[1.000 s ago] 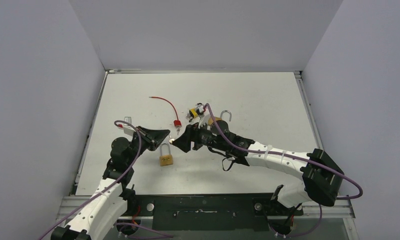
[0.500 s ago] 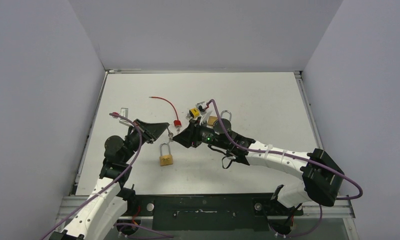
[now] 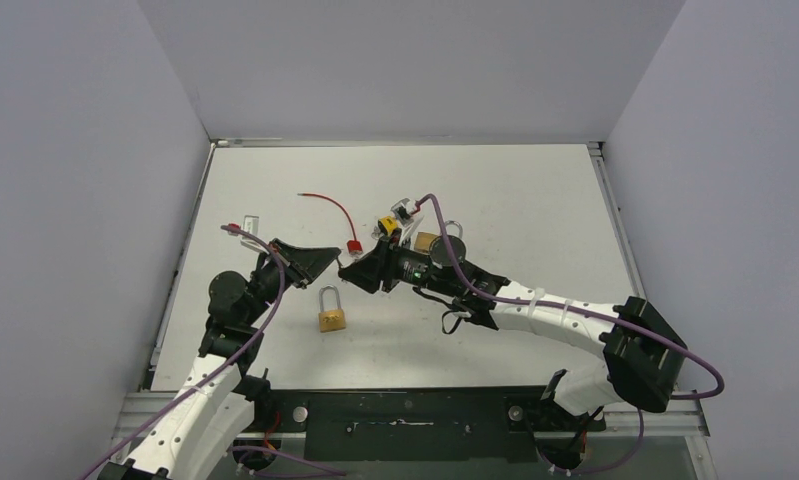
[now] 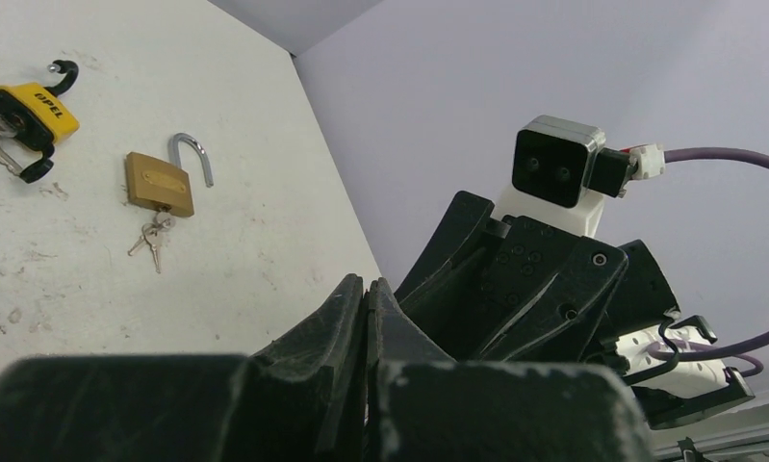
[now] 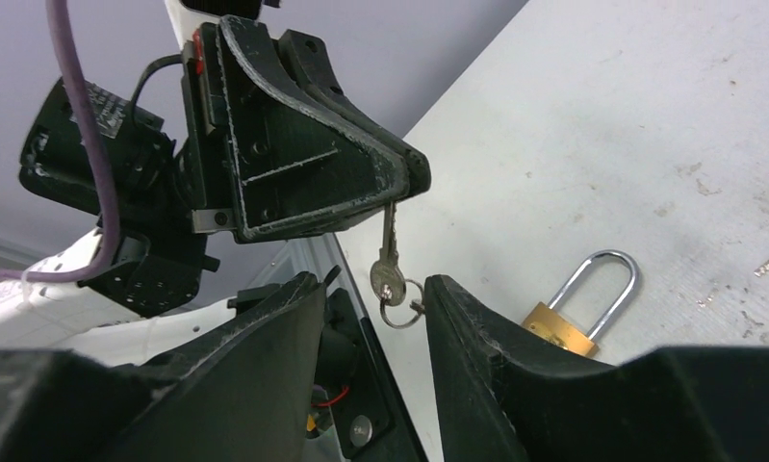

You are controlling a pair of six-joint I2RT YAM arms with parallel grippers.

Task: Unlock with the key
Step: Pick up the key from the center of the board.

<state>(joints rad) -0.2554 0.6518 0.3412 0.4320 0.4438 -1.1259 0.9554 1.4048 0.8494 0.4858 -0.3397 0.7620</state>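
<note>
Left jaws are pinched tight on the key (image 5: 388, 252), gripping the blade end so the head and ring (image 5: 397, 310) dangle down. Right jaws are wide, one finger each side of the key head, nothing gripped yet. Above the table (image 3: 535, 200) the left gripper (image 5: 411, 179) hovers, and the right gripper (image 5: 372, 285) sits nearly tip to tip with it in the top view. Looks like a handover. The closed brass padlock (image 3: 332, 309) lies flat on the table, just on the near side of the two grippers, shackle pointing away from the arm bases.

Risks: the key hangs loose and may swing, so the right fingers could close on the ring instead of the head, or catch it crooked. If the left lets go early, the key drops. A skewed grip would make lining up with the keyhole hard.

Surface: white table, scuffed and speckled. Also on it: open brass padlock (image 4: 159, 180) with its own keys, yellow lock (image 4: 29, 109), red cable lock (image 3: 353, 245). Plain pale walls on three sides.
</note>
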